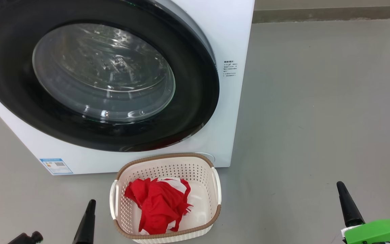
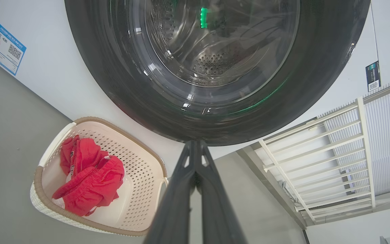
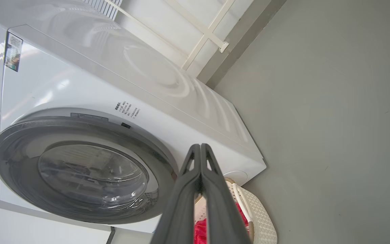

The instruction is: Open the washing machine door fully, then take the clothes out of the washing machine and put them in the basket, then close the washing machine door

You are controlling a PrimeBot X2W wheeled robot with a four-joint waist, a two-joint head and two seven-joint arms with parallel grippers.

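Head view: I read the washing machine door (image 1: 8, 84) closed flush on the washing machine (image 1: 235, 40). The red clothes (image 1: 157, 203) lie in the basket (image 1: 168, 158) on the floor (image 1: 317, 118) just before it, between left gripper (image 1: 91, 206) and right gripper (image 1: 342, 189).
Left wrist view — fingers (image 2: 178, 189) pressed together, holding nothing.
Right wrist view — fingers (image 3: 181, 196) likewise together, empty.

The big white boxy washing machine (image 1: 235, 34) and its round glossy black-rimmed door (image 1: 195, 101) are cut off by the head view's top and left edges. The black print (image 1: 230, 69) beside the door and the blue corner label (image 1: 56, 166) are too small to read.
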